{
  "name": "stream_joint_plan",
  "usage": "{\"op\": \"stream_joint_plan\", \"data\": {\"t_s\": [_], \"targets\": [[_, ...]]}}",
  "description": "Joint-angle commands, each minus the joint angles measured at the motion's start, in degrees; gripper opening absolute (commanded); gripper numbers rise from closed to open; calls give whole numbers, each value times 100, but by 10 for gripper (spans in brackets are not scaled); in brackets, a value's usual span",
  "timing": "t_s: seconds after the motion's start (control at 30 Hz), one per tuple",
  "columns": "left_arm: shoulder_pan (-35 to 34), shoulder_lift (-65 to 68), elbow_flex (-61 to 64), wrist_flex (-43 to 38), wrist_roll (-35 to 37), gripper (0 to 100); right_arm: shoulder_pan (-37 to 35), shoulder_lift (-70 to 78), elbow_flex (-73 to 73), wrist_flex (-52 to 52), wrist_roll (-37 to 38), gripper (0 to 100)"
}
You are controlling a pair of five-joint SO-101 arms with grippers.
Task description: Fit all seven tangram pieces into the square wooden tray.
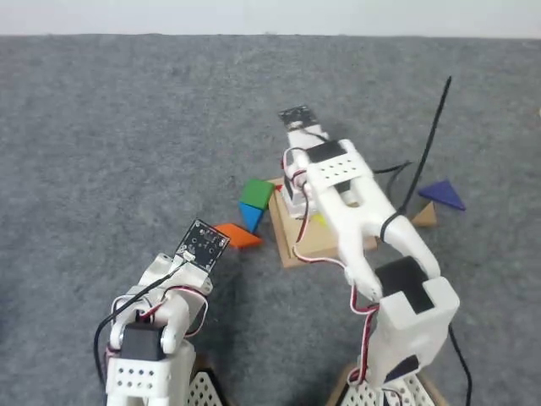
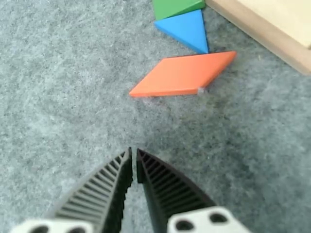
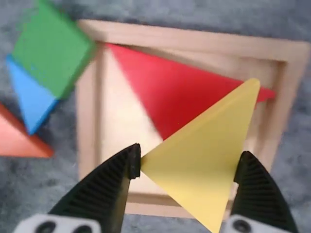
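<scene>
My right gripper (image 3: 189,162) is shut on a yellow triangle (image 3: 204,170), held just above the square wooden tray (image 3: 194,41). A red triangle (image 3: 170,92) lies inside the tray along one side. Beside the tray on the carpet lie a green square (image 1: 256,193), a blue triangle (image 1: 251,214) and an orange parallelogram (image 1: 238,235). My left gripper (image 2: 134,153) is shut with nothing in it, low over the carpet a short way from the orange parallelogram (image 2: 182,74). A purple triangle (image 1: 442,194) and a tan triangle (image 1: 425,216) lie right of the tray (image 1: 287,245).
Grey carpet (image 1: 127,127) covers the whole table. A black cable (image 1: 427,144) runs from the right arm past the purple triangle. Open carpet stretches to the left and behind the tray.
</scene>
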Motion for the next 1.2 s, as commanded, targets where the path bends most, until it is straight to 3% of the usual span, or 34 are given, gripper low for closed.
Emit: {"op": "stream_joint_plan", "data": {"t_s": [0.0, 0.8, 1.07, 1.17], "targets": [[-44, -70, -66, 18, -70, 13, 330, -224, -53, -57, -149, 270], [-44, -70, -66, 18, -70, 13, 418, -171, 352, 31, 246, 273], [-44, -70, -66, 18, -70, 13, 418, 585, -229, 75, 290, 276], [-44, -70, -66, 18, -70, 13, 409, 743, -484, 75, 290, 336]]}}
